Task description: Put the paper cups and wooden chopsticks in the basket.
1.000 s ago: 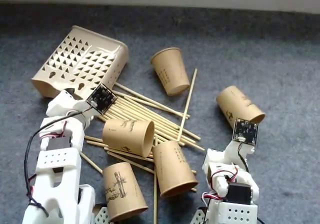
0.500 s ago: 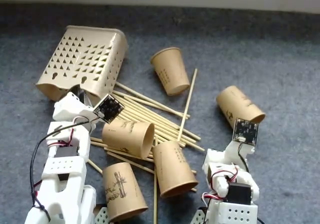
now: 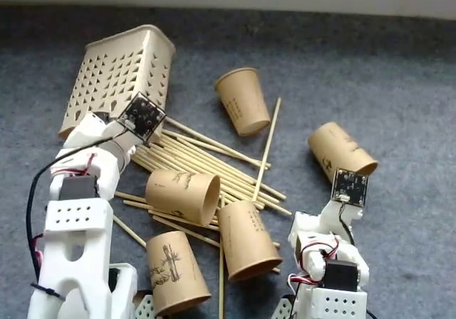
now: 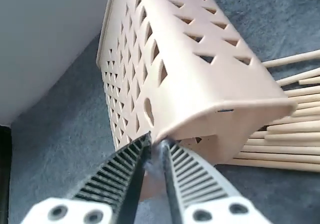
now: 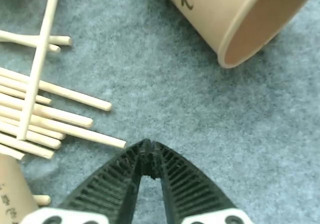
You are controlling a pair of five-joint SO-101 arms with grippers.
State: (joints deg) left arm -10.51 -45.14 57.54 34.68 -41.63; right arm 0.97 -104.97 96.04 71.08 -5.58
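The left pincer [image 4: 155, 146] is clamped on one edge of the perforated basket [image 3: 117, 73], which is at ten o'clock from the wooden chopsticks [image 3: 214, 164] heaped mid-counter [image 3: 406, 84]. Five paper cups [image 3: 242, 100] lie on their sides: one at twelve o'clock of the heap, one at three, three around six. The right pincer [image 5: 149, 156] is closed on nothing, over bare counter.

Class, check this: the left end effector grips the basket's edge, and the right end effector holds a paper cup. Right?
Not quite. The right wrist view shows the right end effector shut on nothing, clear of a paper cup. The left end effector does grip the basket.
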